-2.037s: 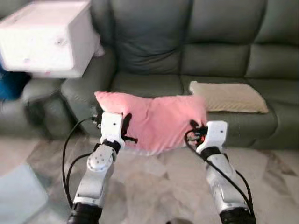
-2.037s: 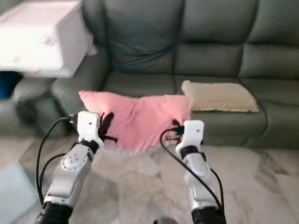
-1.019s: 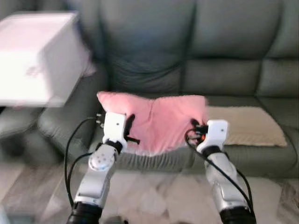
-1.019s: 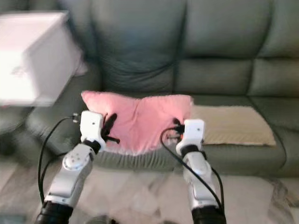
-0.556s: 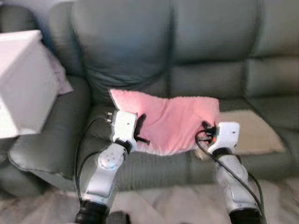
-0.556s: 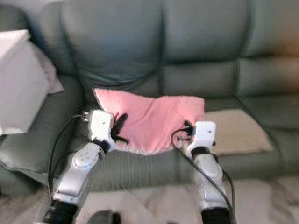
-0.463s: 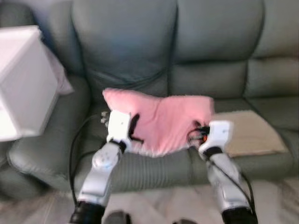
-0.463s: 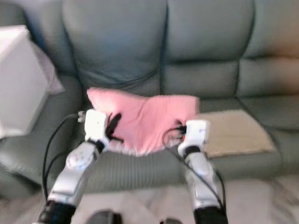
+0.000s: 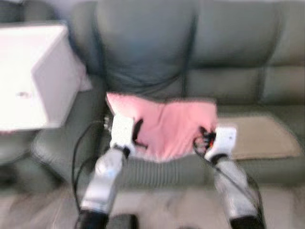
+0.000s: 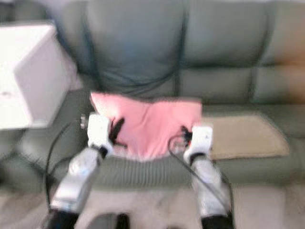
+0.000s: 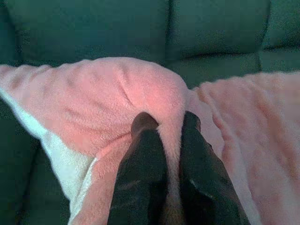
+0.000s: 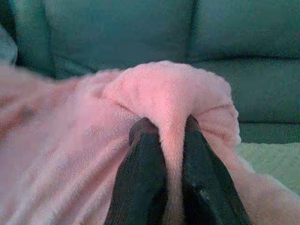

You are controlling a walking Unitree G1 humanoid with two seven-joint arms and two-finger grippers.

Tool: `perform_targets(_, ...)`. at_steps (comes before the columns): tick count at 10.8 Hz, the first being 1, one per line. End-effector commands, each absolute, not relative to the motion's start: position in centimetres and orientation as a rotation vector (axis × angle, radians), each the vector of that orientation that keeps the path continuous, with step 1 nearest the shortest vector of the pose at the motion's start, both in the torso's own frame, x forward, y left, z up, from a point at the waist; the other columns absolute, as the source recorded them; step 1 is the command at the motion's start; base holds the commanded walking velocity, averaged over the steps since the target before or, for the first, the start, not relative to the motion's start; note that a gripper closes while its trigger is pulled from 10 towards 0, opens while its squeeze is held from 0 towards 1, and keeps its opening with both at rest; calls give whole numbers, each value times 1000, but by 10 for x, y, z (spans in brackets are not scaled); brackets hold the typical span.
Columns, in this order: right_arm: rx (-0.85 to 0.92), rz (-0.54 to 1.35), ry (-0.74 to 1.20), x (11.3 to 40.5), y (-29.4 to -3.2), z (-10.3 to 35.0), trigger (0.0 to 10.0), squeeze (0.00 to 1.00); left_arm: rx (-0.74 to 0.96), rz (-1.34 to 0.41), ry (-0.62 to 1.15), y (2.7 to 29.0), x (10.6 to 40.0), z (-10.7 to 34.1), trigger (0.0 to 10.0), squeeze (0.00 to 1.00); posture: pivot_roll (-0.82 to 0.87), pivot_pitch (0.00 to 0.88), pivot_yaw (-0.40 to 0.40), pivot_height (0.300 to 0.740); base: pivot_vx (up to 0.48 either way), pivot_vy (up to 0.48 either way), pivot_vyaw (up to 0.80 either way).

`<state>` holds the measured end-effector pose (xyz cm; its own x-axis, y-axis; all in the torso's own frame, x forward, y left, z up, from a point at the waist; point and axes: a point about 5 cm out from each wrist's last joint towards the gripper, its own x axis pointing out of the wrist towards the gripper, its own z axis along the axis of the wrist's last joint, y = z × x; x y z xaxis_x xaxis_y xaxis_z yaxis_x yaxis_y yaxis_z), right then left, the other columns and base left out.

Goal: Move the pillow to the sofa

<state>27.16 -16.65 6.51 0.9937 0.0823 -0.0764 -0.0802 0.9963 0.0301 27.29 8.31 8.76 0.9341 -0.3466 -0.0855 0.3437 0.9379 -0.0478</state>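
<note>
Pale, seemingly marbled floor (blurred); white box.

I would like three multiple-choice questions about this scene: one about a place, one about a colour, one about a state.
1. Where does the beige cushion lie?
A. on the sofa seat, to the robot's right of the pink pillow
B. on the floor
C. on the white box

2. What colour is the sofa?
A. red
B. grey-green
C. yellow

3. How is the pink pillow held?
A. by the left pincer alone
B. by no pincer
C. by both pincers

Answers: 1 A, it lies flat on the seat beside the pillow. 2 B, the backrest shows it. 3 C, the left pincer and right pincer each pinch a fold of pink fabric.
</note>
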Motion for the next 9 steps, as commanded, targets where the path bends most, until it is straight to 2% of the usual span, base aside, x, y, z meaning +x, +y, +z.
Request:
perform_targets(1,29,86,52,273,-165,71,10000,0,-24,-377,54,78,277,98,10000,0,9,0,-16,740,0,289,0)
perform_targets(4,35,87,51,273,-164,71,10000,0,-16,-380,48,78,276,98,10000,0,11,0,-13,740,0,387,0)
perform_targets(9,50,102,49,271,-161,70,10000,0,33,-300,-9,87,278,104,10000,0,15,0,-13,740,0,0,0)
